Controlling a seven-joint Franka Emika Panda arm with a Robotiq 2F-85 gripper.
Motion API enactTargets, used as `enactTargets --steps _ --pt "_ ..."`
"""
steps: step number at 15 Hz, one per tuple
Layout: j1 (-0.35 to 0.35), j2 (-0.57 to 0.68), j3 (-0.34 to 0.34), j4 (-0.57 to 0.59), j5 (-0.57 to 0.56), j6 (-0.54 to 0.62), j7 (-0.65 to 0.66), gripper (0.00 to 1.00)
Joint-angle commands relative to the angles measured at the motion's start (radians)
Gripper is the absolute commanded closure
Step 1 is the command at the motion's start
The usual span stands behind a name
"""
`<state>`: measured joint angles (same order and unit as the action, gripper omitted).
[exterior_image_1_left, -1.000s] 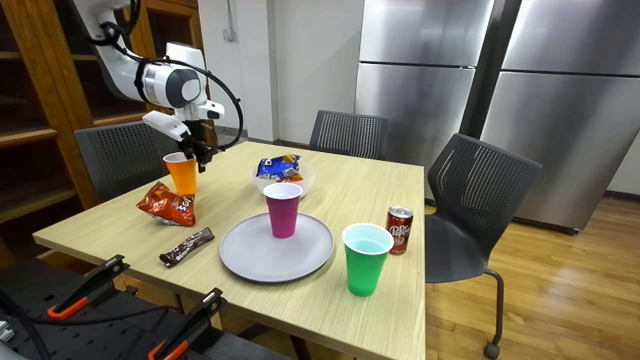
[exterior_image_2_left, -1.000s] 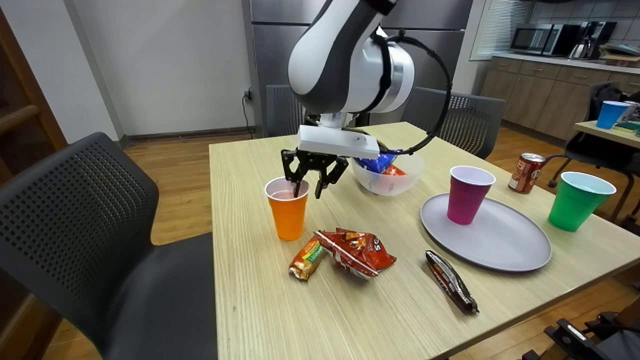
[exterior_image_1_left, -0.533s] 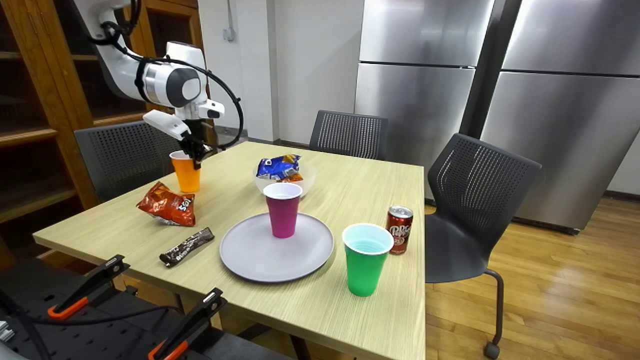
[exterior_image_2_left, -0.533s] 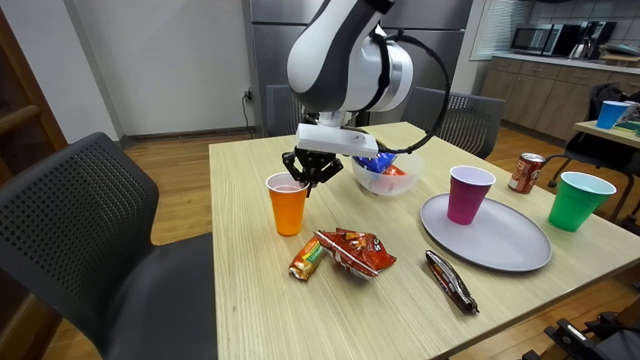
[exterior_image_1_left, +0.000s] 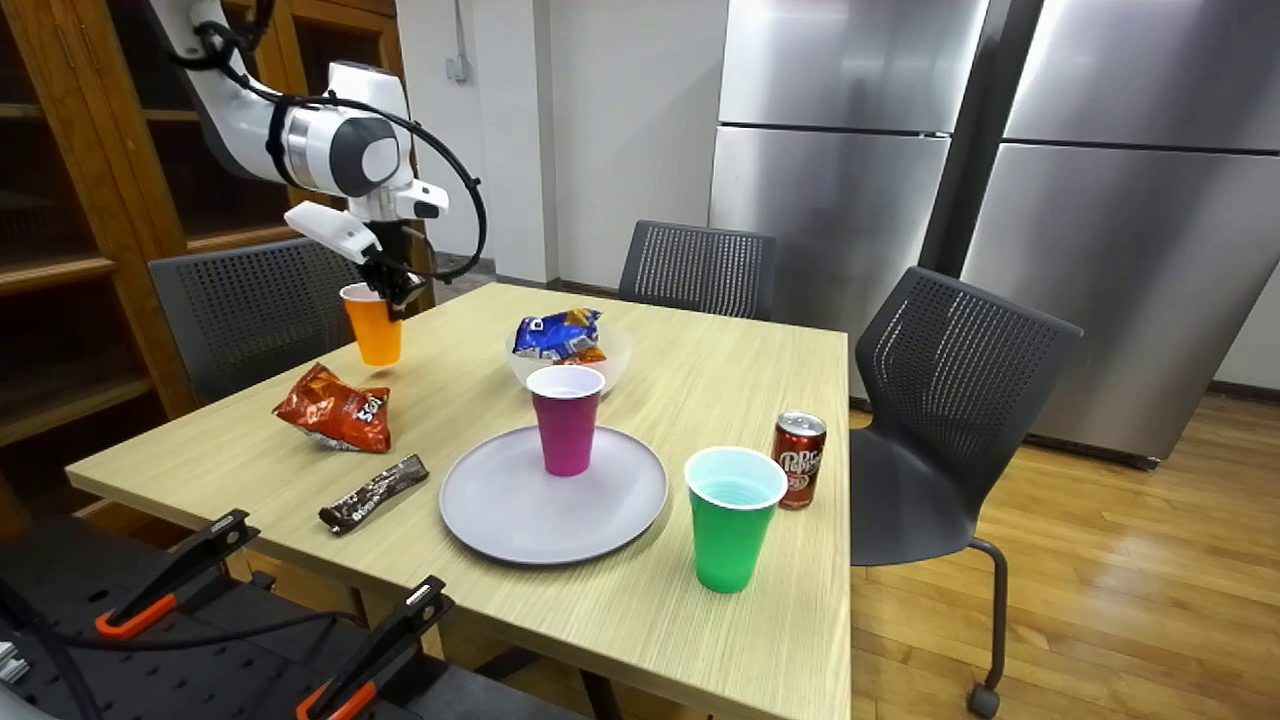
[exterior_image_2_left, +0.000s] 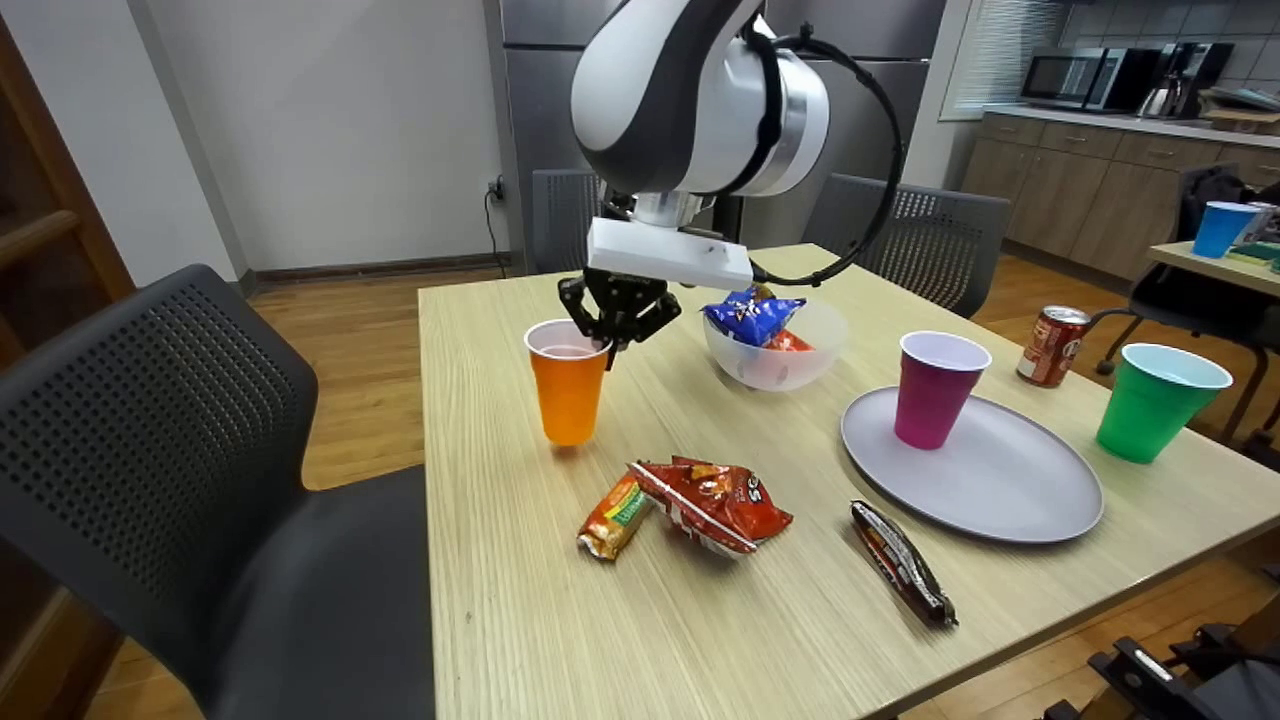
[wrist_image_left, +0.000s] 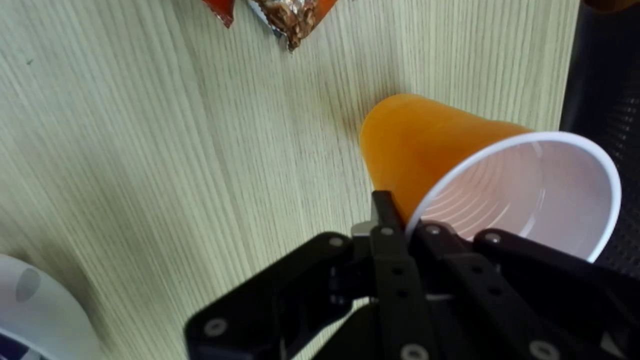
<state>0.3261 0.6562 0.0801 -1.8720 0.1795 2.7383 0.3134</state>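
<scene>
The pincer (wrist_image_left: 408, 226) is pinching the wall of the orange cup (exterior_image_2_left: 566, 395) at its rim, with one finger (wrist_image_left: 384, 205) against the outside and the other reaching into the mouth. The cup hangs just above the table (exterior_image_2_left: 520, 620), roughly upright, its open end up. Its shadow lies below it, slightly apart from the base, in both exterior views. The arm (exterior_image_2_left: 630, 110) comes down from above.

Near the orange cup lie a red bag (exterior_image_2_left: 712, 503) and an orange bar (exterior_image_2_left: 615, 515). The bag meets one end of the bar; whether it lies on top, I cannot tell. A dark bar (exterior_image_2_left: 903, 563) lies between the red bag and the grey plate (exterior_image_2_left: 1020, 490). A purple cup (exterior_image_2_left: 930, 405) stands upright on the plate. Well apart from the pincer, a green cup (exterior_image_2_left: 1160, 405) stands near a can (exterior_image_2_left: 1053, 347), both on the table.

A cloudy bowl (exterior_image_2_left: 765, 372) sits near the pincer, holding a blue bag (exterior_image_2_left: 755, 318) that pokes above the rim and a red packet (exterior_image_2_left: 788, 341).

A dark chair (exterior_image_2_left: 120, 400) stands at the table's edge by the orange cup. Steel fridges (exterior_image_1_left: 840, 230) stand behind the table.
</scene>
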Motion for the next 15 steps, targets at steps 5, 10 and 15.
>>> enactTargets --steps 5,10,15 --pt "-0.056 -0.157 0.025 -0.125 0.02 0.027 -0.008 0.99" --pt "-0.096 -0.242 0.027 -0.219 0.029 0.05 -0.021 0.99" --pt "-0.129 -0.316 0.024 -0.326 0.03 0.069 -0.029 0.99"
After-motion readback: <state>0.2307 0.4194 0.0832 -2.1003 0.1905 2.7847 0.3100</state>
